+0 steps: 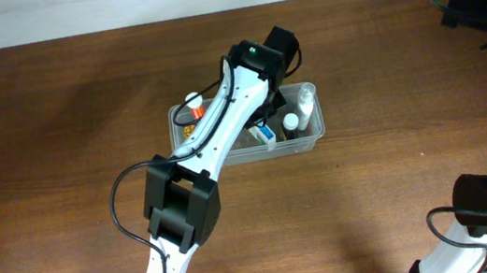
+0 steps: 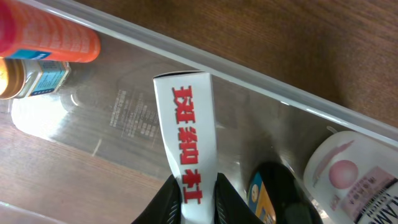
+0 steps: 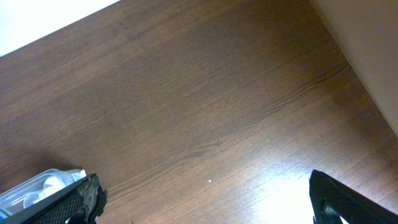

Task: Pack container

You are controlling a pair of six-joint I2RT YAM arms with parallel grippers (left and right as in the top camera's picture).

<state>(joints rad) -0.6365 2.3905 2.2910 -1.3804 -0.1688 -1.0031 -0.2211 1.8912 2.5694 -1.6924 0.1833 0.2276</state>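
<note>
Pinching a white red-lettered box [image 2: 185,118] within the container [image 2: 267,87], left gripper [image 2: 198,200] fingers sit narrow; right gripper [image 3: 208,202] fingers spread wide, holding nothing.

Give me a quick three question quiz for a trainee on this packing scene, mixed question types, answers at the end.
1. True or false: the left gripper is shut on the white pack with red characters.
2. Fill in: the right gripper hangs over bare wood with its jaws ____.
3. Pick one: the orange bottle lies A) inside the container, B) in the right gripper, C) in the left gripper.

Key: 1 true; 2 open; 3 A.
</note>
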